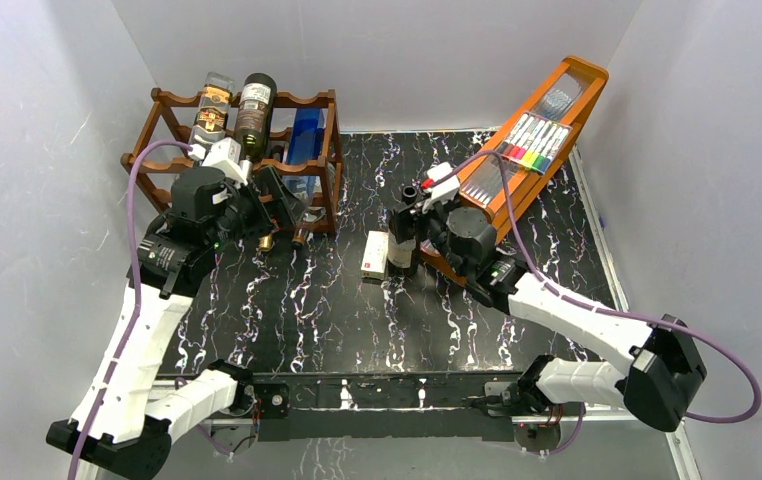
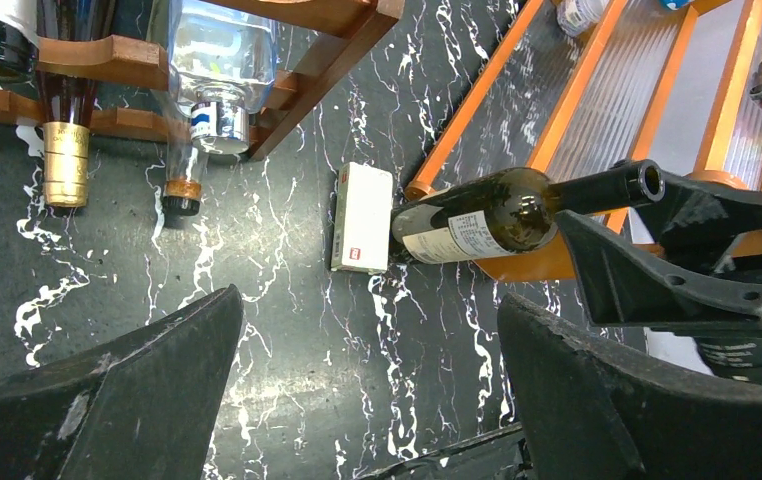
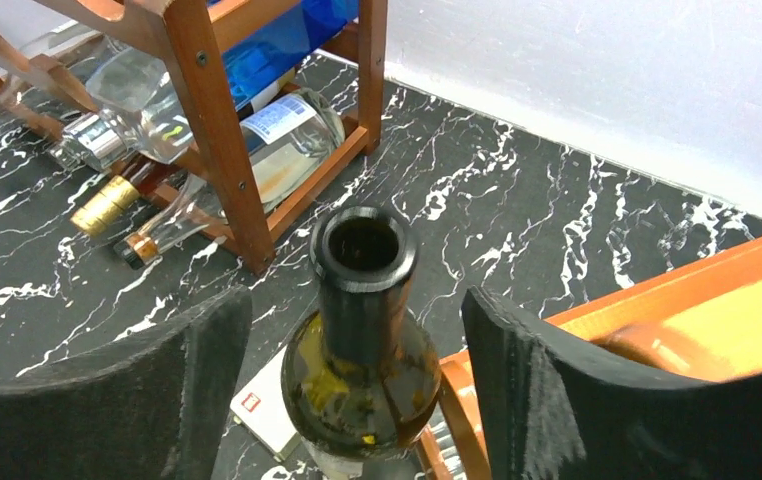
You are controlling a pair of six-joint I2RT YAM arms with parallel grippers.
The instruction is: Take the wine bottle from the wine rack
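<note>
Plainly, the wine bottle (image 1: 403,248) is off the wine rack (image 1: 334,150) and stands upright on the desk (image 1: 287,300) near its middle. A small white box (image 1: 375,254) lies just beside it at 9 o'clock, and the foot of the orange tray stand (image 2: 474,100) is at 3 o'clock. The right gripper (image 3: 352,310) is spread, one finger on each side of the bottle's neck with a gap showing on both sides. The rack sits at the desk's 10 o'clock, other bottles lying in it. The left gripper (image 2: 369,300) hangs before the rack, spread wide and holding nothing.
</note>
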